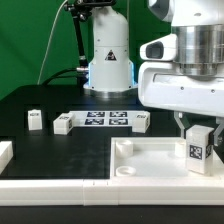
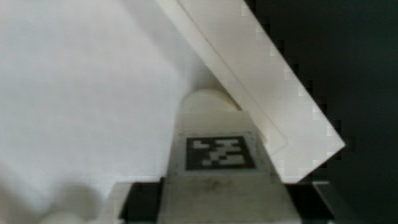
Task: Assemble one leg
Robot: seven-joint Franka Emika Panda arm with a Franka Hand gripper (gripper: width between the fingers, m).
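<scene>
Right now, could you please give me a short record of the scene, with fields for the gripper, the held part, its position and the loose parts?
gripper: two-finger gripper, shut on the leg
held part: small white stubby plastic leg with a black-and-white square tag, upright
position: over the large white square tray-like piece, toward the exterior view's right; contact cannot be told
loose parts: three small white blocks lying near the marker board
</scene>
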